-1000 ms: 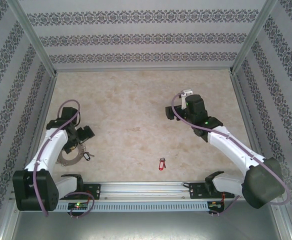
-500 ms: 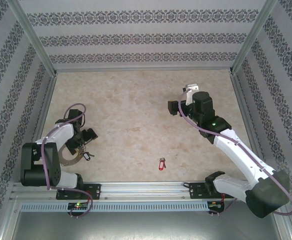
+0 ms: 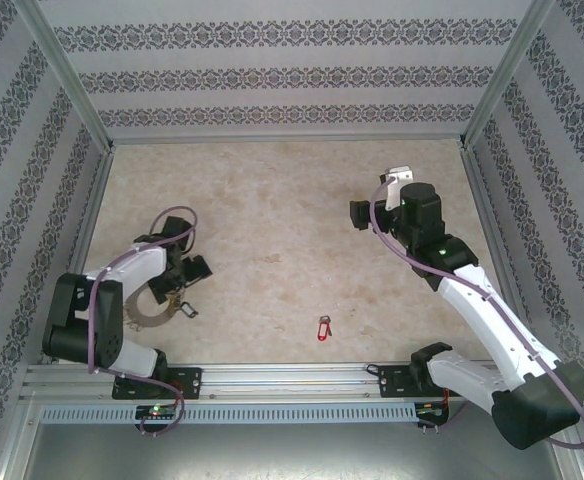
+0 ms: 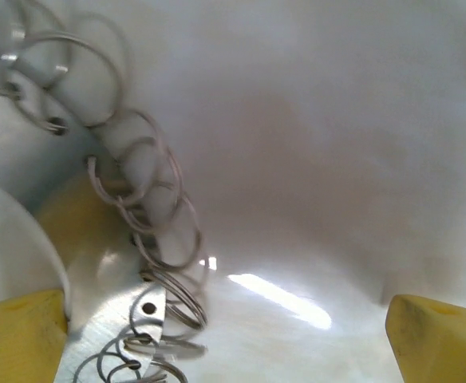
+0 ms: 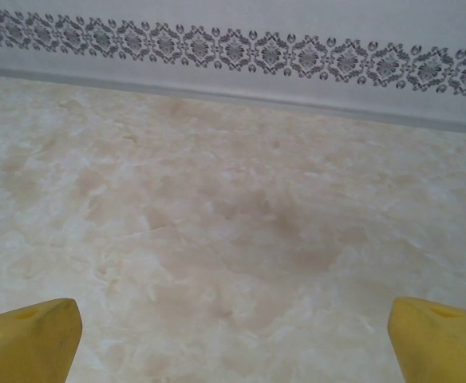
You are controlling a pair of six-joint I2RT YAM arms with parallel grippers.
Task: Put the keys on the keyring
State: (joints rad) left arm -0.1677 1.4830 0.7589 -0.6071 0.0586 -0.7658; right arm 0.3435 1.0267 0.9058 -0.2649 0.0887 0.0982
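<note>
- From above: finds the left hand (image 3: 184, 272) spread wide and low over the near-left of the bench (image 3: 272, 200), right at the keyring (image 3: 137, 316). Looks already down there at the ring, pushing it to the right across the bench.
- Same view: puts the keys (image 3: 323, 328), the red tag, flat on the bench near the front edge, well apart from the ring and from both hands. Shows the right hand (image 3: 377, 198) spread too, raised over the far right, gripping nothing. Notes a small dark tag (image 3: 185, 310) just beside the ring, possibly in the way of a clean pinch there.
- Left wrist: looks down between yellow fingertips (image 4: 21, 331) set far apart, with nothing pinched. Catches the keyring close and blurred at left, with wire coils (image 4: 165, 263) strung along its flat metal edge. Cannot tell from this view alone whether the hand touches it.
- Right wrist: faces the bench and a patterned wall (image 5: 233, 52) past wide-set fingertips, with nothing near to snag.
</note>
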